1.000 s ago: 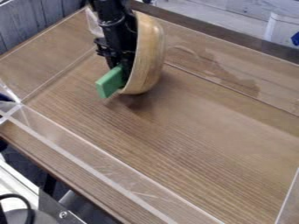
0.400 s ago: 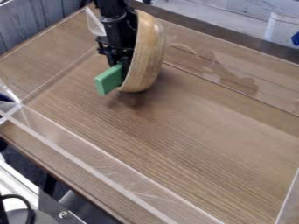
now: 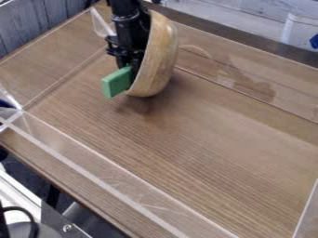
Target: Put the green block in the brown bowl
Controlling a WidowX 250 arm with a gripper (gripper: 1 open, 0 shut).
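The green block (image 3: 118,82) hangs just above the wooden table, gripped at its upper end by my black gripper (image 3: 125,63), which is shut on it. The brown bowl (image 3: 155,58) is tipped up on its side right behind the gripper, its tan outer wall facing the camera and its opening turned away to the left, behind the arm. The block is at the bowl's lower left edge, touching or nearly touching it; I cannot tell which. The inside of the bowl is hidden.
The wooden table (image 3: 211,130) is fenced by low clear plastic walls (image 3: 74,158) along the front and left. A damp-looking streak (image 3: 243,79) marks the wood to the right of the bowl.
The gripper with the green block has shifted slightly up and to the right together with the bowl. The bowl stays tipped on its side.
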